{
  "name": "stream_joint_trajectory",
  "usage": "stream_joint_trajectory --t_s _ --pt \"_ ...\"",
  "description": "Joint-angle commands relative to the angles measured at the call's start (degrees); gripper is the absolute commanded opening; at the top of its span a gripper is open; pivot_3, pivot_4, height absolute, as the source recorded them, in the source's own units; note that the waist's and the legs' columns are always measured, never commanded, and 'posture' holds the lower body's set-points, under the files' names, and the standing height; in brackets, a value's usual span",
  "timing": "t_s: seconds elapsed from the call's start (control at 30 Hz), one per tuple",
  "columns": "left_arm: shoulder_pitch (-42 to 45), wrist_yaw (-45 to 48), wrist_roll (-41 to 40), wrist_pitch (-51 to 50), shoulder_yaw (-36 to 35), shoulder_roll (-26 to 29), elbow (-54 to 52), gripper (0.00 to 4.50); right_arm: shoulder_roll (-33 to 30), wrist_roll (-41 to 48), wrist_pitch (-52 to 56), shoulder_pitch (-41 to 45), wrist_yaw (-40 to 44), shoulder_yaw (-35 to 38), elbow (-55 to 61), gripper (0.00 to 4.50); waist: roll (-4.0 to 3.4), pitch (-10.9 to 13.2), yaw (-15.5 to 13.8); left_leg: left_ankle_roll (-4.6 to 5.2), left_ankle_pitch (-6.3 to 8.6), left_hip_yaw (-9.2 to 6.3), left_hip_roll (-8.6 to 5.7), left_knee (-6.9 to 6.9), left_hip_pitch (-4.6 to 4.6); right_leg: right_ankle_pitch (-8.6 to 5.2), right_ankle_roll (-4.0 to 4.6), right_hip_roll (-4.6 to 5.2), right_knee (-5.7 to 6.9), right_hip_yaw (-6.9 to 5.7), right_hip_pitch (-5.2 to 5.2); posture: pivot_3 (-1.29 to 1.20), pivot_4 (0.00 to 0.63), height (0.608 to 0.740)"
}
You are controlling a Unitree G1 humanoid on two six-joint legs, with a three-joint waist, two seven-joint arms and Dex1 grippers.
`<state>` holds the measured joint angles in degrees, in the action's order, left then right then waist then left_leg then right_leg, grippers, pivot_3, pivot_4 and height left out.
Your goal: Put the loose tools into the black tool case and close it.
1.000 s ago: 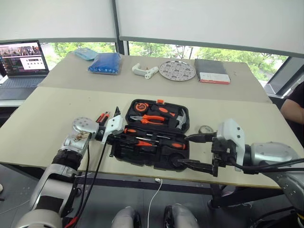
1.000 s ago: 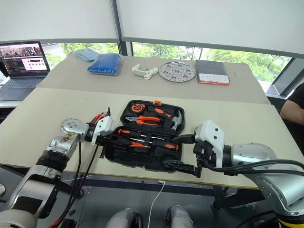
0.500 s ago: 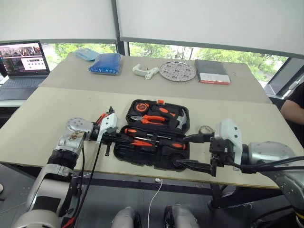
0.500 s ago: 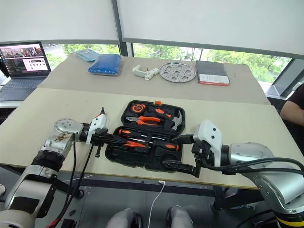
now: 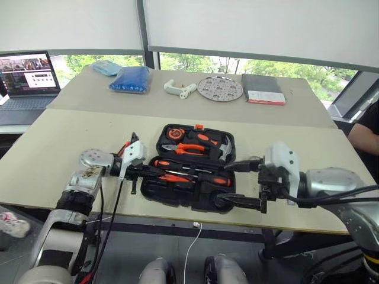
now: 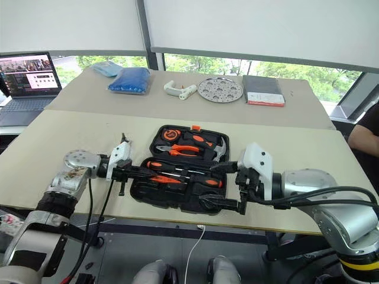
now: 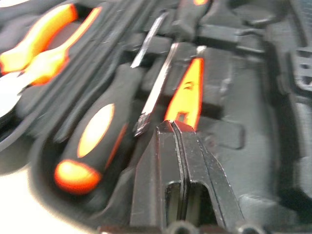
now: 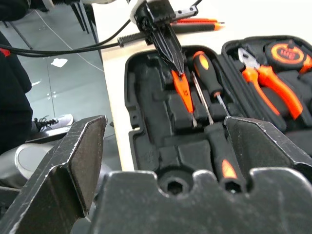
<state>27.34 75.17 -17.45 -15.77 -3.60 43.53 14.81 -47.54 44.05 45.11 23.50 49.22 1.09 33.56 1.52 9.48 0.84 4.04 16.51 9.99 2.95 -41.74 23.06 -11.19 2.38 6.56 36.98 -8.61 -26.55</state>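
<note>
On the pale counter (image 5: 59,148) the black plastic hinged tool case (image 5: 195,198) lay open, near its front edge. At its left rim the left claw (image 8: 178,68) reached in, its two black fingers almost together and holding nothing, tips just above the slim all-orange tester screwdriver (image 7: 187,92) lying in a moulded slot. The left wrist view showed an orange-and-black-handled screwdriver (image 7: 95,141) beside it. At the case's right end the right claw (image 5: 234,184) was spread wide and empty. The right wrist view showed a thin orange tool (image 8: 197,21) loose on the counter beyond the case.
</note>
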Motion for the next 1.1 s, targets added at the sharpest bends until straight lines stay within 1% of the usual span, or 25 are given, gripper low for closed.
stream_joint_trajectory --t_s 0.03,0.07,0.17,0.23,0.27,0.37,0.43,0.47,0.53,0.6,0.7,0.8,0.87,0.9,0.93,1.07,1.1 --pt "-14.04 -7.89 -6.27 -11.25 -15.27 4.13 -18.0 2.12 2.21 -0.68 -2.74 4.25 2.85 -2.06 -2.8 4.5 -0.03 -0.01 0.18 0.0 0.0 0.0 -0.02 0.02 0.0 0.0 0.0 -0.01 0.0 0.01 0.0 0.0 0.15 0.718" --pt "-17.8 -9.7 -6.9 -13.24 -18.63 4.55 -20.9 2.51 2.63 -1.06 -3.11 4.99 3.57 -2.71 -3.62 4.5 -0.03 0.0 0.44 -0.01 0.01 0.01 -0.02 0.03 -0.03 -0.02 -0.01 0.01 -0.01 0.04 0.01 0.0 0.15 0.718" --pt "-27.17 -13.51 -7.29 -17.08 -26.35 5.1 -26.26 3.66 3.69 -2.27 -4.4 6.83 5.75 -4.44 -5.79 4.5 -0.05 0.02 -0.17 -0.07 0.05 -0.03 -0.04 0.06 -0.14 -0.08 -0.1 0.06 -0.04 0.06 0.14 0.0 0.15 0.718" --pt "-31.81 -15.37 -7.51 -19.72 -29.9 5.44 -29.1 4.32 4.35 -3.08 -5.27 8.05 7.2 -5.45 -7.27 4.5 -0.07 0.04 -0.67 -0.18 0.13 -0.08 -0.04 0.08 -0.11 -0.09 -0.09 0.1 -0.13 -0.01 0.14 0.0 0.15 0.718" --pt "-33.23 -15.91 -8.03 -20.92 -30.88 5.62 -30.21 4.42 4.66 -3.41 -5.52 8.42 7.63 -5.81 -7.66 4.5 -0.08 0.04 -0.94 -0.46 0.31 -0.09 -0.05 0.09 -0.11 -0.09 -0.09 0.15 -0.16 -0.01 0.13 0.0 0.15 0.718" --pt "-33.11 -18.4 -8.77 -24.66 -30.52 7.2 -31.96 4.42 5.52 -4.27 -6.21 9.4 8.84 -6.82 -8.81 4.5 -0.12 0.06 -1.94 -0.59 0.38 -0.19 -0.1 0.1 -0.1 -0.09 -0.09 0.36 -0.16 -0.14 0.13 0.0 0.15 0.718" --pt "-29.06 -20.96 -8.53 -27.94 -27.37 8.56 -30.88 4.42 5.84 -4.79 -6.38 9.48 9.29 -7.04 -9.05 4.5 -0.14 0.07 -2.24 -0.61 0.39 -0.2 -0.14 0.1 -0.08 -0.09 -0.1 0.42 -0.15 -0.16 0.11 0.0 0.15 0.718" --pt "-26.65 -22.14 -8.21 -29.86 -25.19 9.35 -29.98 4.42 5.99 -5.0 -6.4 9.47 9.39 -7.1 -9.07 4.5 -0.14 0.07 -2.38 -0.61 0.39 -0.2 -0.16 0.1 -0.06 -0.08 -0.11 0.43 -0.14 -0.16 0.12 0.0 0.15 0.718" --pt "-20.52 -23.75 -6.42 -34.22 -18.19 11.45 -27.47 4.42 6.15 -5.07 -6.26 9.2 9.38 -6.97 -8.73 4.5 -0.14 0.07 -2.59 -0.61 0.39 -0.22 -0.19 0.1 -0.04 -0.05 -0.15 0.4 -0.13 -0.17 0.14 0.0 0.15 0.718" --pt "-13.38 -25.29 -3.52 -35.75 -10.83 12.17 -23.03 4.42 6.21 -4.92 -5.83 8.73 9.0 -6.61 -7.93 4.5 -0.16 0.06 -2.5 -0.61 0.38 -0.19 -0.22 0.12 -0.01 -0.05 -0.16 0.33 -0.12 -0.16 0.14 0.0 0.15 0.718" --pt "-0.39 -27.14 -0.7 -40.2 -2.31 10.64 -12.78 4.42 5.87 -4.43 -5.08 7.49 8.11 -5.68 -6.14 4.5 -0.14 0.07 -2.25 -0.56 0.35 -0.16 -0.3 0.15 0.07 -0.04 -0.16 -0.12 -0.13 -0.13 0.11 0.0 0.15 0.718" --pt "8.53 -27.78 3.41 -39.51 4.86 8.85 -3.4 4.42 5.53 -4.51 -4.87 6.26 6.71 -4.88 -4.24 4.5 -0.13 0.07 -1.72 -0.15 0.07 -0.12 -0.29 0.14 0.12 -0.05 -0.15 -0.27 -0.1 -0.12 0.06 0.0 0.15 0.718" --pt "12.13 -27.14 5.96 -36.41 8.39 7.57 2.49 4.42 5.28 -4.82 -4.88 5.47 5.61 -4.5 -3.15 4.5 -0.13 0.07 -1.23 -0.15 0.07 -0.06 -0.29 0.14 0.11 -0.08 -0.18 -0.3 -0.1 -0.11 0.04 0.0 0.15 0.718" --pt "13.31 -26.02 5.96 -34.59 9.01 6.57 4.51 4.42 5.13 -4.85 -4.91 5.1 5.3 -4.35 -2.68 4.5 -0.13 0.07 -1.01 -0.15 0.07 -0.03 -0.28 0.14 0.09 -0.1 -0.19 -0.32 -0.1 -0.1 0.04 0.0 0.15 0.718" --pt "14.56 -24.98 5.34 -35.76 9.46 5.57 6.2 4.42 4.98 -4.78 -4.89 4.71 5.02 -4.2 -2.17 4.5 -0.13 0.07 -0.9 -0.15 0.08 -0.02 -0.28 0.15 0.08 -0.12 -0.19 -0.32 -0.1 -0.09 0.04 0.0 0.15 0.718" --pt "16.19 -23.48 8.11 -32.92 13.04 3.16 11.25 4.42 4.49 -4.2 -4.39 3.78 3.88 -3.72 -0.47 4.5 -0.14 0.06 -0.86 -0.15 0.07 -0.02 -0.28 0.12 0.09 -0.18 -0.18 -0.26 0.02 -0.01 -0.03 0.0 0.15 0.718" --pt "16.6 -23.73 8.39 -33.13 13.02 2.46 12.64 4.18 4.37 -3.97 -4.21 3.65 3.71 -3.51 -0.2 4.5 -0.14 0.06 -0.95 -0.16 0.07 -0.02 -0.28 0.11 0.07 -0.19 -0.18 -0.24 0.04 0.0 -0.02 0.0 0.15 0.718"
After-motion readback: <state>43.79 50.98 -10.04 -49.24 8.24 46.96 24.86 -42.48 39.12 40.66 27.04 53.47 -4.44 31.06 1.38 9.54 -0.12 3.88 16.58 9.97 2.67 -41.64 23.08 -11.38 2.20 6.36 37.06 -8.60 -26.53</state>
